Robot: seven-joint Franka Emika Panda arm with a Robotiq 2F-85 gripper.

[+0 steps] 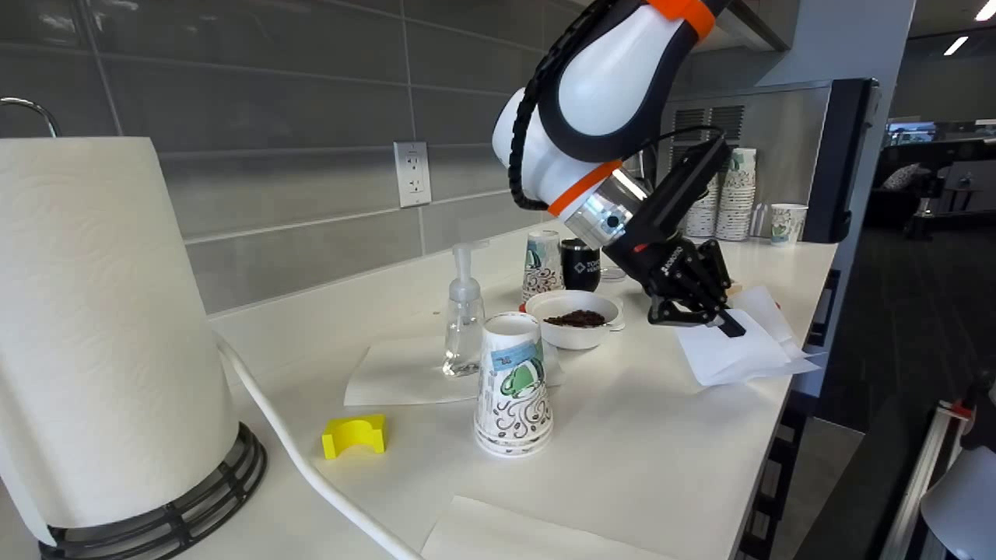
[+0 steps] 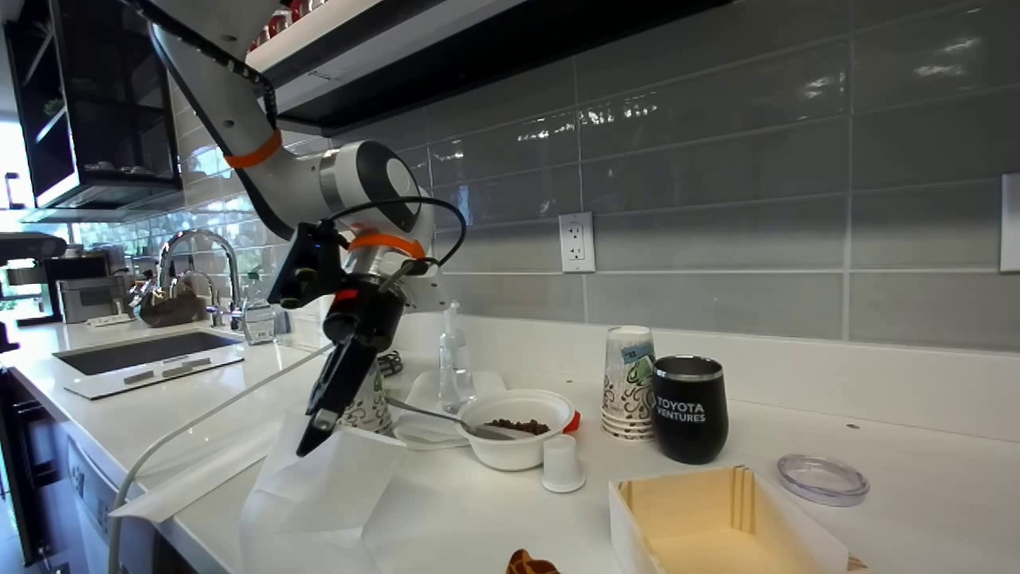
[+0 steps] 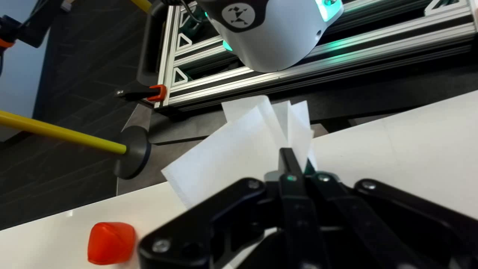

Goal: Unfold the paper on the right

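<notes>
Paper [image 1: 731, 362]: on the counter [image 1: 622, 467], at the edge away from the tiled wall [image 1: 272, 101]; a corner seems to reach past that edge.
Gripper [image 1: 730, 322]: tilted down over the paper, its tips at the raised part.
Fingers [image 3: 289, 162]: drawn together; we judge that they pinch a layer of the paper, though the contact itself is partly hidden from us.
Broad flap [image 3: 231, 160]: spread out to one side of the fingers in the wrist view, so we take the unfolding to be begun.
Bunched layers [image 3: 298, 130]: standing up beside the fingertips, creased and overlapping; we judge this part not yet opened.
Progress at the counter edge: partway, by our reading, with the grasp apparently made and the paper raised rather than flat in both exterior views.
Left for us: draw the pinched layer over, lay it down, let go and back clear, without dragging the paper off the edge.
</notes>
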